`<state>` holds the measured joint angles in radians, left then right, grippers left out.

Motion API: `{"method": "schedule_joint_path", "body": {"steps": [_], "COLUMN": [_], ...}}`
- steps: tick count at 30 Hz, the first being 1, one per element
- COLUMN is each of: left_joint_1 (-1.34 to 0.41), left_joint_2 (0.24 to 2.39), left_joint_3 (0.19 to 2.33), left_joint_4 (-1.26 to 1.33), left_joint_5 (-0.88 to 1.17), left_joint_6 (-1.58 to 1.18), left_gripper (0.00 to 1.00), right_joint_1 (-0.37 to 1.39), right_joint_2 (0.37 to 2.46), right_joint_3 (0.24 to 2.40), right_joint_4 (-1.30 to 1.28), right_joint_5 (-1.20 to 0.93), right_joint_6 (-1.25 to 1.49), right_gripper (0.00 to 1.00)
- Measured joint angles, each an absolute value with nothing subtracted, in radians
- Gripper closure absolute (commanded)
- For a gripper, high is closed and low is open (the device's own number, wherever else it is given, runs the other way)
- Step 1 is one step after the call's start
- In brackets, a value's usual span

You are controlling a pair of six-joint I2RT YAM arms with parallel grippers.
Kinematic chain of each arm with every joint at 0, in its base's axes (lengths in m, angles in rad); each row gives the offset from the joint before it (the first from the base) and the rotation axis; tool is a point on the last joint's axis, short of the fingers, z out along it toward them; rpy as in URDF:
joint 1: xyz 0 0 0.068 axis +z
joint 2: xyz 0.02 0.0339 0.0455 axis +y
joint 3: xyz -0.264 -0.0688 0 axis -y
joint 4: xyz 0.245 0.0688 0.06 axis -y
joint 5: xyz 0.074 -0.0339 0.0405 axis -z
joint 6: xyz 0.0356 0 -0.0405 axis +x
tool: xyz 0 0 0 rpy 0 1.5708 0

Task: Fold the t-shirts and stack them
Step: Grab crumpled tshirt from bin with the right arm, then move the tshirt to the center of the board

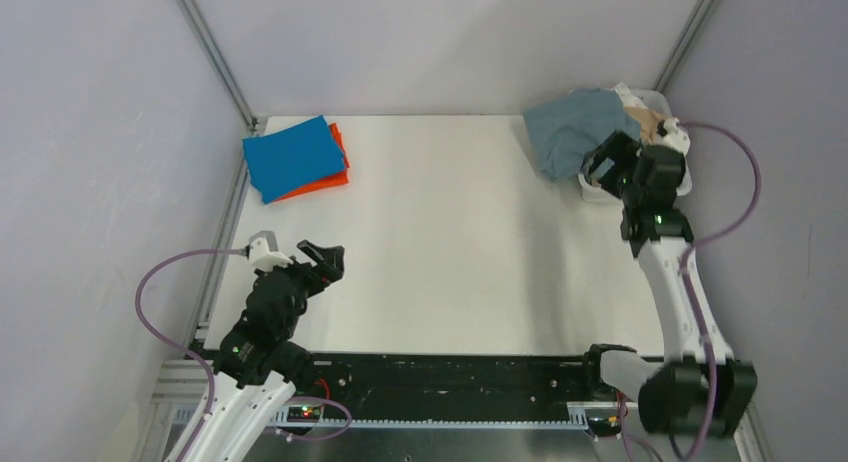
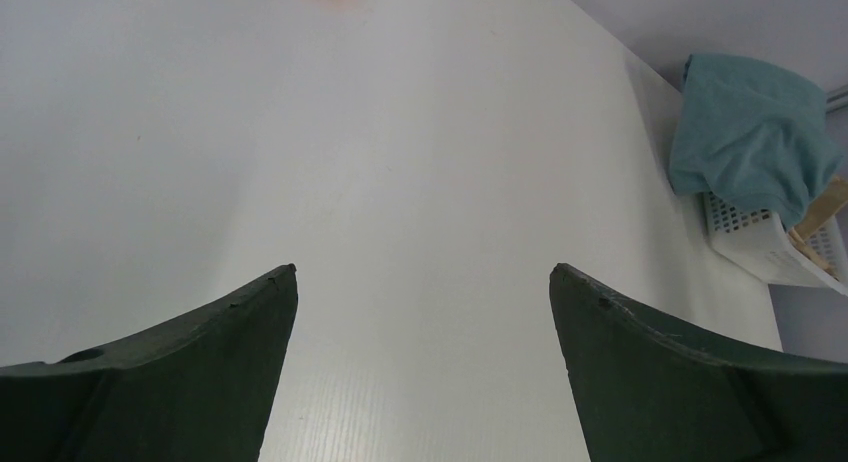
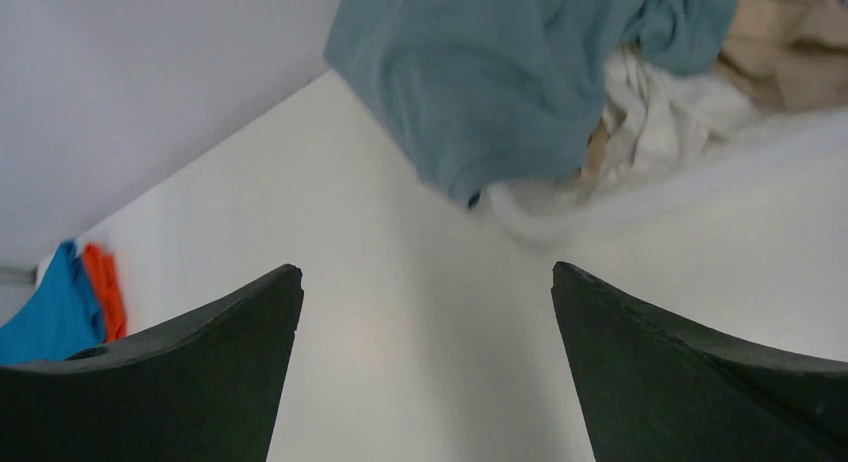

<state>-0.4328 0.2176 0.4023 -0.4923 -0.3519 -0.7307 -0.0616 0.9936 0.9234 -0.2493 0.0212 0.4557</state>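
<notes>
- My right gripper (image 3: 425, 272) is wide open and empty; the grey-blue t-shirt (image 3: 490, 72) drapes over the basket (image 2: 755, 240) rim just ahead of my fingertips.
- I should pinch only its hanging edge, clear of the white garment (image 3: 655, 107) beside it.
- My left gripper (image 2: 425, 272), also wide open, hovers well apart.

A robot test cell in a lab.
Plain grey panels (image 1: 100, 132) box in a white worktop (image 1: 450, 242) on the left, far and right sides. Aluminium struts (image 1: 213, 52) climb the far corners. A left arm (image 1: 265, 322) and a right arm (image 1: 672, 282) stand bolted by a black rail (image 1: 450, 374) at the near edge, purple cables (image 1: 200, 252) looping from each.
</notes>
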Motion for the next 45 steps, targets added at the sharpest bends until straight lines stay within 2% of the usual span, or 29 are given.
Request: {"method": "schedule_joint_path", "body": {"steps": [5,9,10,12,15,17,19,20,23,31,37,40,45], "left_joint_1": [-0.433,-0.433,-0.433,-0.433,-0.433,-0.433,-0.433,-0.433,-0.433,-0.433,-0.433,-0.433,-0.433], "left_joint_2": [0.207,0.194,0.193,0.191,0.191,0.191,0.191,0.191,0.188,0.159,0.150,0.150,0.148], "left_joint_3": [0.402,0.402,0.402,0.402,0.402,0.402,0.402,0.402,0.402,0.402,0.402,0.402,0.405], "left_joint_4": [-0.489,-0.488,-0.488,-0.488,-0.488,-0.488,-0.488,-0.488,-0.488,-0.488,-0.489,-0.489,-0.489], "left_joint_5": [-0.369,-0.382,-0.387,-0.393,-0.399,-0.403,-0.409,-0.410,-0.412,-0.413,-0.412,-0.408,-0.397], "left_joint_6": [-0.724,-0.724,-0.723,-0.722,-0.720,-0.715,-0.715,-0.714,-0.714,-0.714,-0.714,-0.715,-0.715], "left_gripper": [0.00,0.00,0.00,0.00,0.00,0.00,0.00,0.00,0.00,0.00,0.00,0.00,0.00], "right_joint_1": [-0.100,-0.117,-0.121,-0.128,-0.134,-0.136,-0.138,-0.138,-0.139,-0.139,-0.089,0.013,0.294], "right_joint_2": [1.346,1.584,1.633,1.716,1.812,1.862,1.897,1.913,1.958,1.970,1.760,1.625,1.447], "right_joint_3": [1.133,1.290,1.323,1.369,1.420,1.452,1.486,1.506,1.572,1.754,1.767,1.799,1.882], "right_joint_4": [-0.160,-0.137,-0.131,-0.112,-0.107,-0.114,-0.127,-0.134,-0.158,-0.295,-0.360,-0.380,-0.374], "right_joint_5": [0.093,0.129,0.132,0.132,0.126,0.126,0.126,0.125,0.115,0.091,0.071,0.067,0.044], "right_joint_6": [0.439,0.420,0.418,0.415,0.418,0.418,0.416,0.412,0.411,0.393,0.339,0.284,0.191], "right_gripper": [0.03,0.13,0.20,0.26,0.28,0.36,0.53,0.69,0.98,1.00,1.00,1.00,1.00]}}
